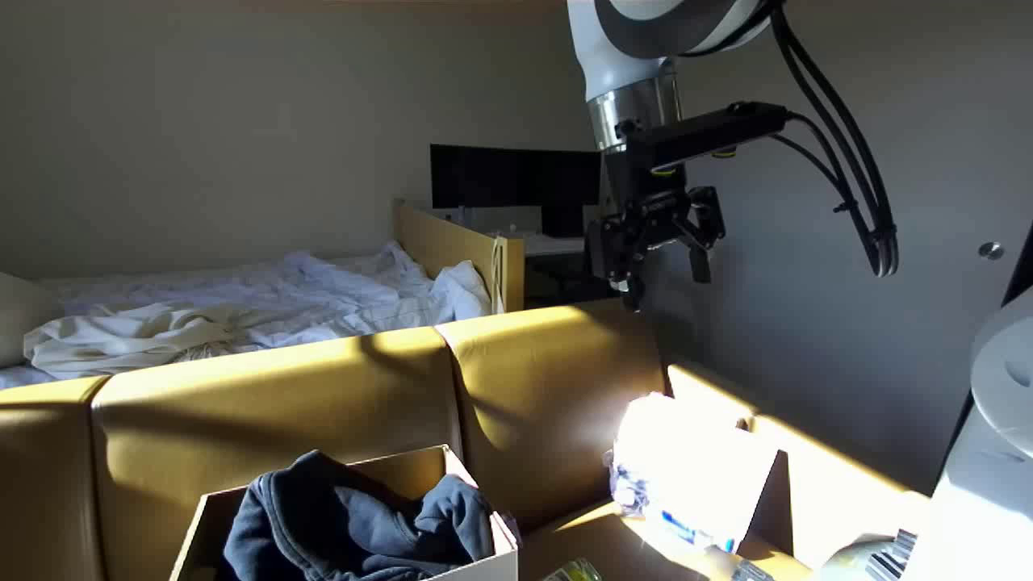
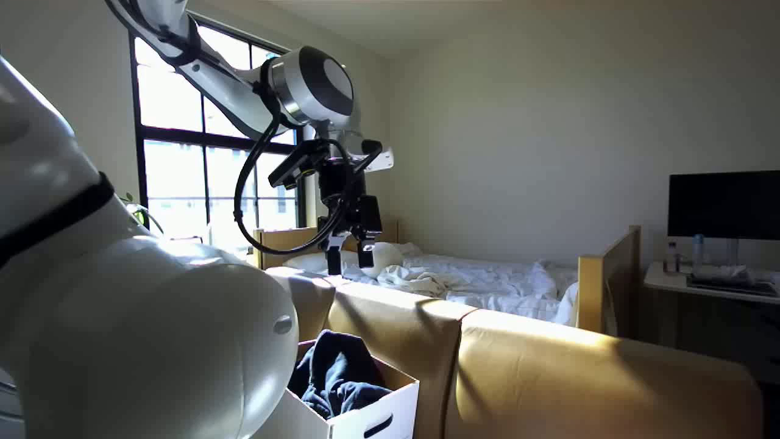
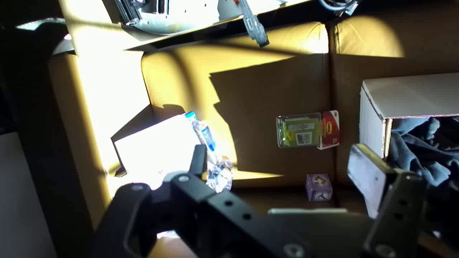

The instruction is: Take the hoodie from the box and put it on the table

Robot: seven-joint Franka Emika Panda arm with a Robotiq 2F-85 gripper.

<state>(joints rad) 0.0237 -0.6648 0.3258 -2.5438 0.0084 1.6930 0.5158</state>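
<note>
The dark blue hoodie (image 1: 363, 516) (image 2: 341, 378) lies bunched in the open white box (image 1: 484, 567) (image 2: 402, 411), part of it above the rim. The box stands on the sofa. In the wrist view the hoodie (image 3: 419, 150) and the box (image 3: 412, 95) show at the right edge, partly cut off. My gripper (image 1: 666, 282) (image 2: 350, 259) (image 3: 281, 161) is open and empty, high above the sofa and off to the side of the box. It touches nothing. A pale surface (image 3: 200, 18) bearing objects shows at the top of the wrist view; I cannot tell if it is the table.
A white carton (image 1: 702, 476) and a plastic bottle (image 3: 206, 136) sit in bright sun on the sofa (image 1: 557, 379). A green and red package (image 3: 308, 130) and a small purple box (image 3: 319, 187) lie near the white box. A bed (image 2: 487, 280) stands behind the sofa backrest.
</note>
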